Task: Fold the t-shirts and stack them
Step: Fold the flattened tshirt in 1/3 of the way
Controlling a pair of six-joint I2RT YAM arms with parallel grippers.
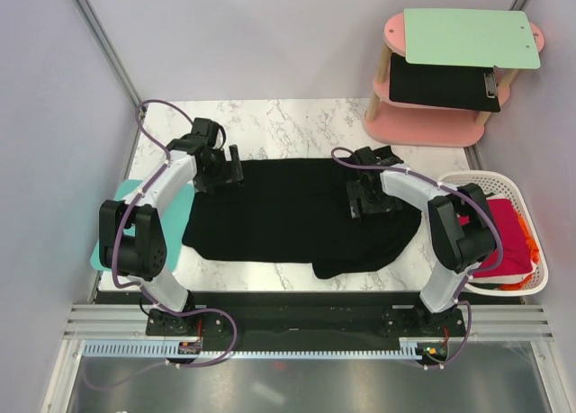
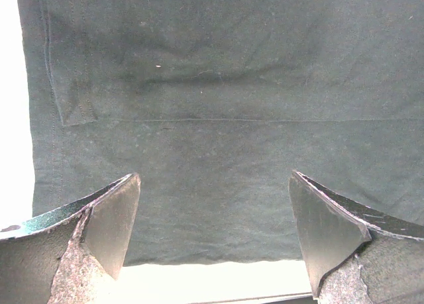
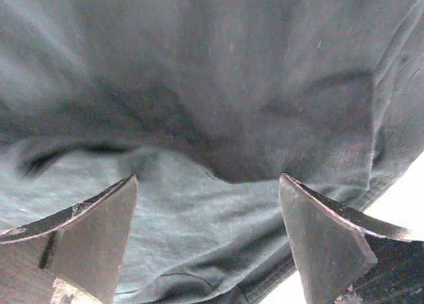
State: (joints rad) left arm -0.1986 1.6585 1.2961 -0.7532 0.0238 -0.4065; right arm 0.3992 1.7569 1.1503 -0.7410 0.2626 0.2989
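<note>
the black shirt (image 1: 288, 215) lay spread on the bench (image 1: 297, 125), long axis left to right; the left pincer (image 1: 223, 172) and right pincer (image 1: 371, 202) hung wide open, empty, near its far edge, one toward each end.

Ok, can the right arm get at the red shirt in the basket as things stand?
Probably yes. The red shirt lies uncovered on top in the open white basket right beside that arm, and the right gripper is open. The arm would have to fold back tightly, though.
</note>
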